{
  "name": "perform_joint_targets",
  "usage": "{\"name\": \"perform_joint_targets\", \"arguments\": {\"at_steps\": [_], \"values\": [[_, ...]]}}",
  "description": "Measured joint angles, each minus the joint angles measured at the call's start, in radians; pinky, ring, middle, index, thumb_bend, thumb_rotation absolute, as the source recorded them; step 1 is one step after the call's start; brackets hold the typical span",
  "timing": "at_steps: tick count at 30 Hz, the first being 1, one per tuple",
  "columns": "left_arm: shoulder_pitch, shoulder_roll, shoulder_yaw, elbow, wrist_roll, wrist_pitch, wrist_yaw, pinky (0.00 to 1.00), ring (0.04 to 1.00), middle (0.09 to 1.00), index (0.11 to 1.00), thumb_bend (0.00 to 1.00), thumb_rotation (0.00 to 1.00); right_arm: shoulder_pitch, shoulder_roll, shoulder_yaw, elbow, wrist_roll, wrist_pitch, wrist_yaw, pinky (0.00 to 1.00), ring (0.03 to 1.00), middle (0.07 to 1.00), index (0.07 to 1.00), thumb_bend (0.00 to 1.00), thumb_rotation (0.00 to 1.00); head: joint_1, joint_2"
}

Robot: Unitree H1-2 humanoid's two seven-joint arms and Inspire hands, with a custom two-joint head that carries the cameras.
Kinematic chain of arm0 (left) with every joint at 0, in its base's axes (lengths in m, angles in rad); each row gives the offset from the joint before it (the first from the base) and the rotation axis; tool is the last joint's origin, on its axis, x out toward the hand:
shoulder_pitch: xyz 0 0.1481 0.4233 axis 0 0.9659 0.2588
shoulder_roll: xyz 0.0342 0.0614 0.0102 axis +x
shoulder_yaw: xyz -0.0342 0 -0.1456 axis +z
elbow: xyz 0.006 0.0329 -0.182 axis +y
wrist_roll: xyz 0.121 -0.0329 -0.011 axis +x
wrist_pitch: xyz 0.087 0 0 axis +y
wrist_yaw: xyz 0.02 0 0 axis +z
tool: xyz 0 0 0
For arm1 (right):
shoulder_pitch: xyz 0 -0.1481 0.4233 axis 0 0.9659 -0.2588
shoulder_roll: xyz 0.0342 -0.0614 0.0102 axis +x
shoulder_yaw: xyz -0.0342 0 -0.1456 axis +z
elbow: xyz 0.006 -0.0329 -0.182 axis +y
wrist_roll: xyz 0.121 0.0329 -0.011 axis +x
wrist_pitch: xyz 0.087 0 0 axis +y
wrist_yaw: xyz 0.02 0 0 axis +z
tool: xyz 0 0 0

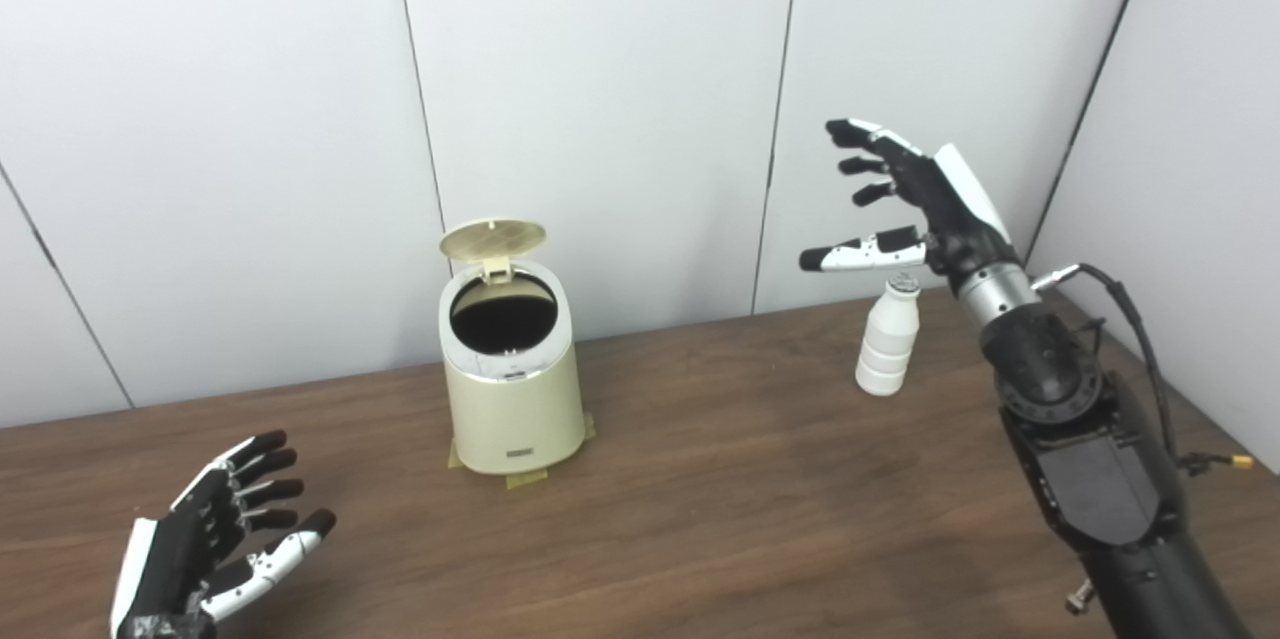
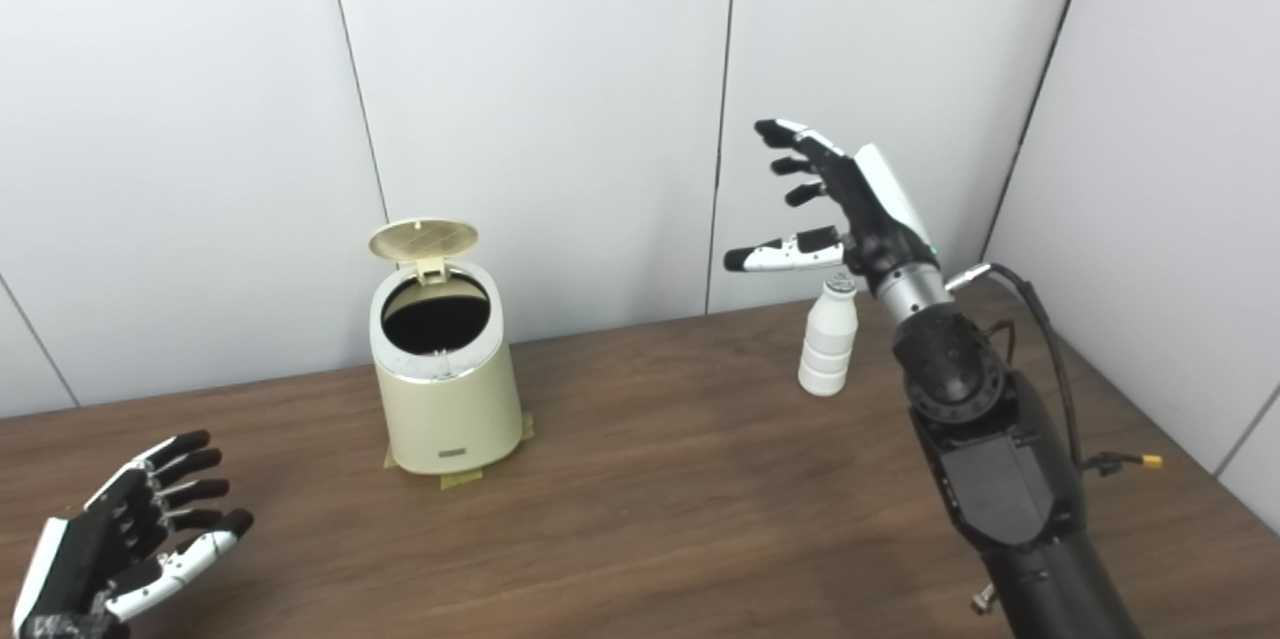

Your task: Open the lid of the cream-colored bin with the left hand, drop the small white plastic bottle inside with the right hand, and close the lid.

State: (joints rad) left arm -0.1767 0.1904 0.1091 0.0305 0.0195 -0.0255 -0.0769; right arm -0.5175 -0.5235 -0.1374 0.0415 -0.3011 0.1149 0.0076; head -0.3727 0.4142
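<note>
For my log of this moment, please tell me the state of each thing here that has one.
Cream-colored bin: upright on the table.
Lid: open, tipped back.
Small white plastic bottle: upright, capped, not held.
Left hand: open, low over the table.
Right hand: open, above the bottle.

No legible text anywhere.

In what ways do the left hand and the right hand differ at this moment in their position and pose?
The left hand is low, close to the table, while the right hand is raised above the bottle. The left hand is far from the bottle and some way from the bin; the right hand is directly over the bottle's cap. Both hands are open, fingers spread, holding nothing.
</note>
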Motion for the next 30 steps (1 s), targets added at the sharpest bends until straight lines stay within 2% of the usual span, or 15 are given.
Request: {"name": "perform_joint_targets", "arguments": {"at_steps": [4, 8, 11, 19, 21, 23, 28, 30], "values": [[-0.016, -0.004, 0.000, 0.000, 0.003, 0.001, 0.009, 0.64, 0.709, 0.777, 0.817, 0.62, 0.00, -0.015, -0.028, -0.035, 0.047, 0.025, 0.003, 0.000, 0.71, 0.861, 0.920, 0.898, 0.88, 0.25, -0.003, -0.006], [-0.018, -0.008, 0.000, 0.000, 0.003, -0.001, 0.022, 0.64, 0.709, 0.779, 0.824, 0.61, 0.00, -0.010, -0.063, -0.051, 0.072, 0.079, 0.058, 0.052, 0.84, 0.951, 0.992, 0.986, 0.92, 0.32, -0.008, -0.008], [-0.018, -0.008, 0.000, 0.000, 0.003, -0.001, 0.023, 0.65, 0.711, 0.779, 0.824, 0.60, 0.00, 0.004, -0.083, -0.056, 0.110, 0.114, 0.082, 0.084, 0.87, 0.969, 1.000, 0.999, 0.93, 0.34, -0.008, -0.008], [-0.018, -0.007, -0.001, -0.005, 0.003, 0.003, 0.027, 0.66, 0.723, 0.780, 0.819, 0.59, 0.00, 0.056, -0.082, -0.075, 0.190, 0.206, 0.094, 0.118, 0.90, 0.957, 1.000, 1.000, 0.93, 0.26, -0.011, -0.008], [-0.018, -0.007, -0.001, -0.005, 0.002, 0.003, 0.027, 0.67, 0.719, 0.778, 0.818, 0.60, 0.00, 0.064, -0.078, -0.074, 0.191, 0.216, 0.095, 0.120, 0.93, 0.975, 1.000, 1.000, 0.86, 0.19, -0.011, -0.006], [-0.018, -0.007, -0.001, -0.005, 0.002, 0.004, 0.027, 0.67, 0.725, 0.783, 0.822, 0.59, 0.00, 0.071, -0.074, -0.074, 0.192, 0.223, 0.094, 0.120, 0.94, 0.975, 0.998, 1.000, 0.84, 0.17, -0.011, -0.006], [-0.018, -0.007, 0.000, -0.010, -0.003, 0.010, 0.025, 0.68, 0.744, 0.799, 0.830, 0.58, 0.00, 0.094, -0.057, -0.075, 0.200, 0.244, 0.099, 0.120, 0.86, 0.942, 0.989, 1.000, 0.82, 0.17, -0.012, -0.005], [-0.018, -0.007, -0.001, -0.012, -0.004, 0.011, 0.024, 0.69, 0.741, 0.797, 0.829, 0.58, 0.00, 0.105, -0.047, -0.074, 0.213, 0.262, 0.095, 0.126, 0.85, 0.937, 0.994, 1.000, 0.78, 0.12, -0.011, -0.003]]}}
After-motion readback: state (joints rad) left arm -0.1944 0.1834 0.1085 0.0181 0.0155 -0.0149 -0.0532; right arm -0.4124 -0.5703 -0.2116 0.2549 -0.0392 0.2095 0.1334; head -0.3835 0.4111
